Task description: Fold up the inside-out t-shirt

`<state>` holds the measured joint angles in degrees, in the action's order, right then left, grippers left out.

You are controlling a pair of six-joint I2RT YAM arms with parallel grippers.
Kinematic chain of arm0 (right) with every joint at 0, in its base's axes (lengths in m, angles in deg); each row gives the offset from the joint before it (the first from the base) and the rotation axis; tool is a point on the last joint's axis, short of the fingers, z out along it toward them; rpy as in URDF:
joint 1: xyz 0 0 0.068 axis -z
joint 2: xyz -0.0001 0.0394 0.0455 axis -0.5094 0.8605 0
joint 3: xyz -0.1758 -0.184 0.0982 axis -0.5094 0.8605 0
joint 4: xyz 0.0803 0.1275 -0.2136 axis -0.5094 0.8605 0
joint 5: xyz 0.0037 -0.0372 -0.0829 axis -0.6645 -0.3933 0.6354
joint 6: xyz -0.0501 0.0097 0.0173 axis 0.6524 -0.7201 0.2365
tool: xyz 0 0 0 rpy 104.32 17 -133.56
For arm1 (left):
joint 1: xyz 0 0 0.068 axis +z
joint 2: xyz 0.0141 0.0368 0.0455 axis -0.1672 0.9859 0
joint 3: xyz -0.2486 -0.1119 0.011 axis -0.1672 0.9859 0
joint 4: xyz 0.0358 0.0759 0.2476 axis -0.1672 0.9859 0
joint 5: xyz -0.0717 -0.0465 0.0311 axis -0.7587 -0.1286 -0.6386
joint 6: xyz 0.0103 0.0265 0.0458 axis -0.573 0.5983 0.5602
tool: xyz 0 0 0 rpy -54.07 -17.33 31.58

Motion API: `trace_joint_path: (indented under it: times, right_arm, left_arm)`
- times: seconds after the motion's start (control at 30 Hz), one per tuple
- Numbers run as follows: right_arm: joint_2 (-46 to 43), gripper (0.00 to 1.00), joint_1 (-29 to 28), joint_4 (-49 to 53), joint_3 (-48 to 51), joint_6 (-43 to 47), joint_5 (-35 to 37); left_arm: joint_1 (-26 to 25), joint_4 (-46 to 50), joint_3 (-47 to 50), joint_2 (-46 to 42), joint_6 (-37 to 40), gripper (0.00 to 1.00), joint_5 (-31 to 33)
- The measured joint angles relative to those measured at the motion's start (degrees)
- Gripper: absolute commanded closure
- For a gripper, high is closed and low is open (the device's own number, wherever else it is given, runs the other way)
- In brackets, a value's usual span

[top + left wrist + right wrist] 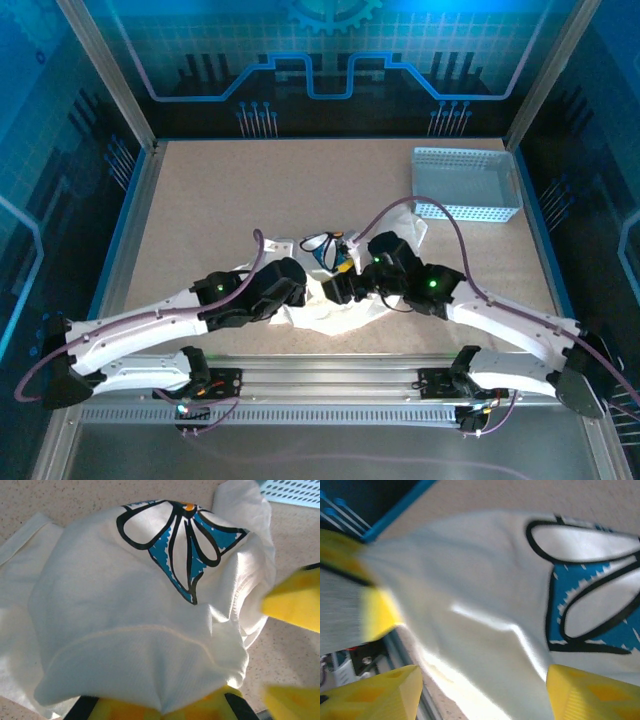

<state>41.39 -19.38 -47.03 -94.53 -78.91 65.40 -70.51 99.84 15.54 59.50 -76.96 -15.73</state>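
Holding bunched inside-out t-shirt (125,610), nearward of basket (466,183): left fingers (200,710) clamped on it, right fingers (590,692) apart astride it. Likely grasping step; next: right closes, then spreads.

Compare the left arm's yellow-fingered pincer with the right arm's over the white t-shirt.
The left arm's yellow-fingered pincer is shut, pinching a bunched fold of the white cloth t-shirt with the blue-and-black print; the right arm's yellow-fingered pincer stands open, cloth lying between its spread fingers. The left pincer works the shirt's left side, the right pincer its right side. Both are at the shirt.
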Motion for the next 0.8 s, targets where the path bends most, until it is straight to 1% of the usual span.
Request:
trace_joint_path:
  times: [0.03,0.07,0.13,0.17,0.23,0.27,0.37,0.5,0.53,0.8]
  right_arm:
    - [-0.3,0.33,-0.3,-0.2,0.0,0.7,-0.3]
    - [-0.2,0.35,-0.6,-0.4,0.0,1.2,-0.6]
    - [1.4,0.44,-1.1,-0.4,-0.3,2.0,-1.1]
    - [2.9,0.46,-1.2,-0.5,-0.7,2.1,-1.2]
    - [6.3,0.47,-1.3,-1.1,-1.7,2.6,-1.9]
    - [8.1,0.51,-1.4,-1.4,-2.3,2.7,-2.5]
    - [11.5,0.73,-1.8,-1.7,-3.7,2.8,-2.9]
    - [12.8,0.98,-1.6,-1.7,-5.5,2.2,-1.6]
    - [12.6,1.00,-1.3,-1.8,-5.7,1.8,-1.3]
    - [10.4,1.00,2.3,-1.7,-5.8,-1.7,0.1]
  left_arm:
    - [0.2,-0.3,0.3,0.0,0.2,1.00,-0.7]
    - [0.3,-0.7,0.6,0.0,0.9,1.00,-1.6]
    - [0.3,-1.9,0.9,0.0,1.6,1.00,-3.1]
    - [0.3,-2.5,0.9,0.0,2.1,1.00,-3.9]
    - [0.3,-3.7,1.2,-0.1,2.8,1.00,-5.1]
    - [0.3,-4.0,1.4,-0.1,3.1,1.00,-5.4]
    - [0.9,-3.5,2.5,-0.2,3.2,1.00,-5.6]
    - [0.8,-3.8,3.0,-0.9,3.2,0.95,-6.4]
    - [0.8,-4.0,3.3,-1.3,3.2,0.95,-6.4]
    - [0.8,-4.5,7.2,-3.2,4.2,0.86,-6.5]
